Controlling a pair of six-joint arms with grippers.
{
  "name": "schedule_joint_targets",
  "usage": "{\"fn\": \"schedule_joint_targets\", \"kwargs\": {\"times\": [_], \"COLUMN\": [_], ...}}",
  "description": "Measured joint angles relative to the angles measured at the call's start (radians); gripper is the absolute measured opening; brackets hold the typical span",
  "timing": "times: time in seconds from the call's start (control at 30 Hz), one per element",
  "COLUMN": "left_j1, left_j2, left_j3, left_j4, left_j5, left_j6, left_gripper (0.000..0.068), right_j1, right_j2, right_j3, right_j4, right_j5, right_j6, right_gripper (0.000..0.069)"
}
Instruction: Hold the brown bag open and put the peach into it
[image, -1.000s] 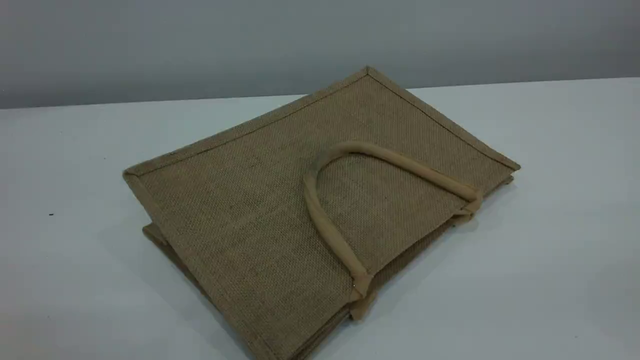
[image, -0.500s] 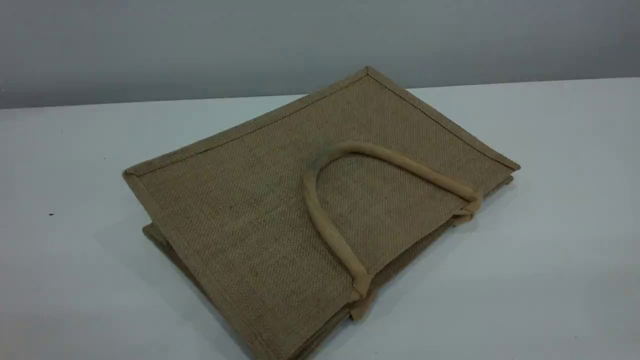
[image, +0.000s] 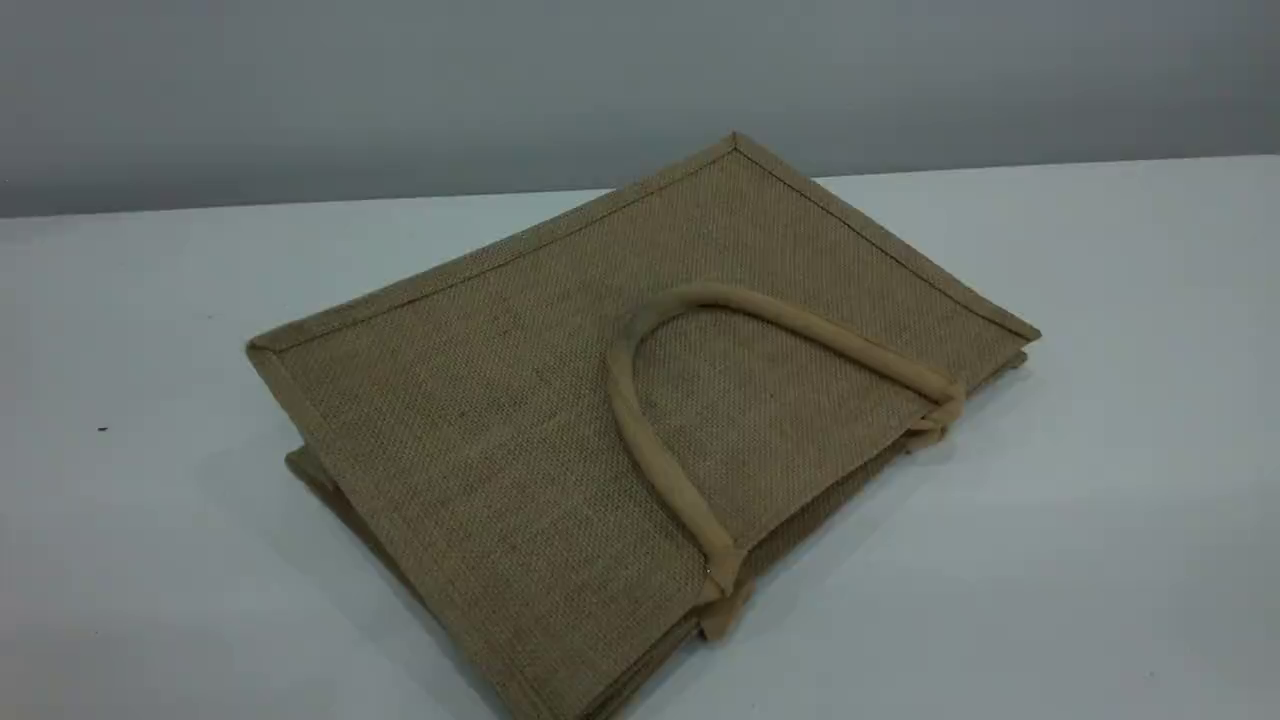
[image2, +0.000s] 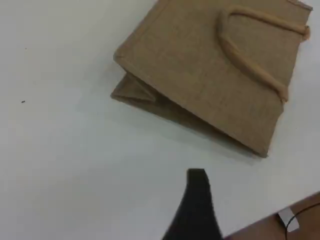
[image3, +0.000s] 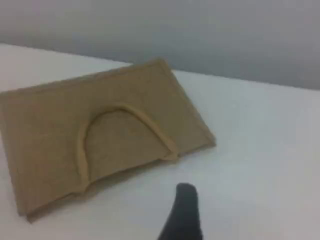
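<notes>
The brown bag (image: 560, 420) lies flat and closed on the white table (image: 1100, 500), folded on its gussets. Its upper handle (image: 800, 325) is laid back over the top panel, and its mouth is the edge where that handle is sewn on. The peach shows in no view, so I cannot say where it is relative to the bag.

The left gripper (image2: 196, 205) hangs above bare table, well clear of the bag on its short side. Only one dark fingertip shows, and its jaws are shut with nothing in them. The right gripper (image3: 184, 210) is likewise shut and empty, off the bag's mouth edge and not touching it.

As I judge it, the main risk is at the mouth:
- The two panels lie pressed together, so a finger coming down on the edge may pinch both layers and lift the whole bag shut.
- Taking the handle alone may not help either. It is soft and folded back, so a pull could drag the light bag across the smooth table before the mouth parts.
- With the gussets creased inward, the opening may stay a narrow slit. The round peach could then catch on the rim and roll away from the bag.
- The peach may lie somewhere the cameras cannot follow, which would make the reach for it uncertain.
</notes>
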Motion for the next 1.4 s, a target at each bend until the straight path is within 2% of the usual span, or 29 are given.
{"fn": "schedule_joint_targets", "kwargs": {"times": [0.17, 0.47, 0.63, 0.73, 1.03, 1.4], "left_j1": [0.0, 0.0, 0.0, 0.0, 0.0, 0.0], "left_j2": [0.0, 0.0, 0.0, 0.0, 0.0, 0.0], "left_j3": [0.0, 0.0, 0.0, 0.0, 0.0, 0.0], "left_j4": [0.0, 0.0, 0.0, 0.0, 0.0, 0.0], "left_j5": [0.0, 0.0, 0.0, 0.0, 0.0, 0.0], "left_j6": [0.0, 0.0, 0.0, 0.0, 0.0, 0.0], "left_gripper": [0.0547, 0.0547, 0.0547, 0.0547, 0.0547, 0.0547], "right_j1": [0.0, -0.079, -0.08, -0.08, -0.079, -0.079], "right_j2": [0.0, 0.0, 0.0, 0.0, 0.0, 0.0], "right_j3": [0.075, 0.078, 0.099, 0.098, 0.097, 0.097], "right_j4": [0.003, -0.027, -0.065, -0.064, -0.074, -0.227], "right_j5": [-0.067, -0.021, 0.01, -0.021, -0.013, -0.017], "right_j6": [-0.001, -0.002, 0.0, 0.0, 0.019, 0.231], "right_gripper": [0.0563, 0.0563, 0.0563, 0.0563, 0.0563, 0.0563]}}
